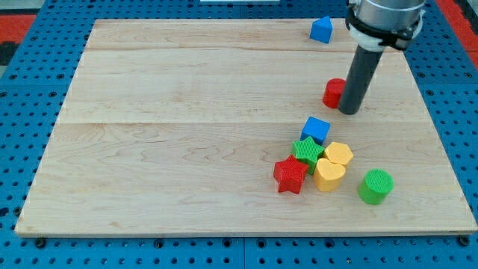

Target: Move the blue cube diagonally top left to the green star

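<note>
Resting bare near the right edge, my tip (349, 111) touches nothing; blue cube (316, 129) abuts green star (307, 150); careless push risks scattering the star cluster.

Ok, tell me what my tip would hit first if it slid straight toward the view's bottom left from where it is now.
Probably the blue cube. My tip sits just right of a red block, and the cube lies below-left of it, touching the green star. Depth is uncertain, so it might only clip the cube's corner.
</note>
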Motion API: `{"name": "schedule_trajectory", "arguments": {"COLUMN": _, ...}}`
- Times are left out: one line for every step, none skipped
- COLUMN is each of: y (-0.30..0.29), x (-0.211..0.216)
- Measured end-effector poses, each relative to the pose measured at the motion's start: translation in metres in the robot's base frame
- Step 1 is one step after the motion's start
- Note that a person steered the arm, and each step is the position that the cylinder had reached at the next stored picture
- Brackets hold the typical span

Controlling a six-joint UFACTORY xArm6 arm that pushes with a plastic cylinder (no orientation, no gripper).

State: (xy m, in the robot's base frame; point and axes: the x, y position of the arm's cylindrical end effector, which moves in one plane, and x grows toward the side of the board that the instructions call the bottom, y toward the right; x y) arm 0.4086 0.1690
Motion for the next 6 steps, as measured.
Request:
{"name": "schedule_trajectory", "arguments": {"y": 0.006, "x": -0.033}}
{"name": "schedule_trajectory", "arguments": {"y": 0.006, "x": -0.061}}
{"name": "schedule_trajectory", "arguments": {"y": 0.024, "x": -0.041}}
{"name": "schedule_trajectory", "arguments": {"y": 0.038, "x": 0.018}}
{"name": "schedule_trajectory", "arguments": {"y": 0.025, "x": 0.061}}
{"name": "schedule_trajectory", "arguments": {"y": -0.018, "x": 0.063}}
